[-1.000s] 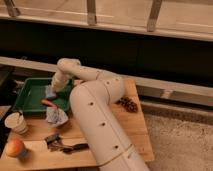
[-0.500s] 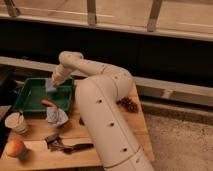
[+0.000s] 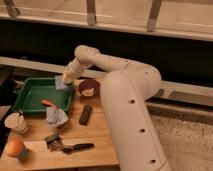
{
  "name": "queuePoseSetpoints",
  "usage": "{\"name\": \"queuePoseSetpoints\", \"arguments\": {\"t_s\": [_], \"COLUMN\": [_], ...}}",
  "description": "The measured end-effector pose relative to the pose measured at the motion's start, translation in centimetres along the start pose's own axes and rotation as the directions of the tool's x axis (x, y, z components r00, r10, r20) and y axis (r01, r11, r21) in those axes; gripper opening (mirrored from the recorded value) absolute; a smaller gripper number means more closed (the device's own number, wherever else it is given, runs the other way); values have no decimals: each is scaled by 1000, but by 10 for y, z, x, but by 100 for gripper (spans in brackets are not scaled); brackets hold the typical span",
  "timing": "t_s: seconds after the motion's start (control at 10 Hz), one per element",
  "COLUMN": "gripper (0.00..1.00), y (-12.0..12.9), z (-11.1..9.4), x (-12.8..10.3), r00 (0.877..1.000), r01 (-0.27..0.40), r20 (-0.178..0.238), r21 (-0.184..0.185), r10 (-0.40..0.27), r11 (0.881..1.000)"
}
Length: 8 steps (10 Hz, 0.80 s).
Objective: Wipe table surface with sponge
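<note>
A light blue sponge (image 3: 61, 83) is held at the tip of my gripper (image 3: 65, 80), above the far right corner of the green tray (image 3: 25, 97). The gripper is shut on the sponge. My white arm (image 3: 120, 80) reaches from the right across the back of the wooden table (image 3: 95, 135) to the tray. The sponge hangs just left of a dark red bowl (image 3: 89, 87).
An orange item (image 3: 48, 103) lies in the tray. A crumpled wrapper (image 3: 56, 116), a black bar-shaped object (image 3: 85, 114), black tools (image 3: 67, 146), a paper cup (image 3: 16, 122) and an orange fruit (image 3: 15, 148) sit on the table. A dark wall runs behind.
The gripper has lifted the sponge out of the tray and carried it right, toward the tray's far right corner and the bowl.
</note>
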Motion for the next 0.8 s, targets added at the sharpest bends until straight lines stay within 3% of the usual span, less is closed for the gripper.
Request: {"name": "queuePoseSetpoints", "arguments": {"t_s": [0.3,0.5,0.6,0.8], "gripper": [0,0,0,0], "y": [-19,-33,-41,-54], "z": [-43,-65,-79,-102], "x": [40,82,108,158], "r00": [998,989,979,947], "r01": [-36,-97,-147,-255], "r20": [-57,-108,-129,-158], "r21": [38,72,98,157], "r10": [38,104,159,279], "r11": [999,993,984,954]}}
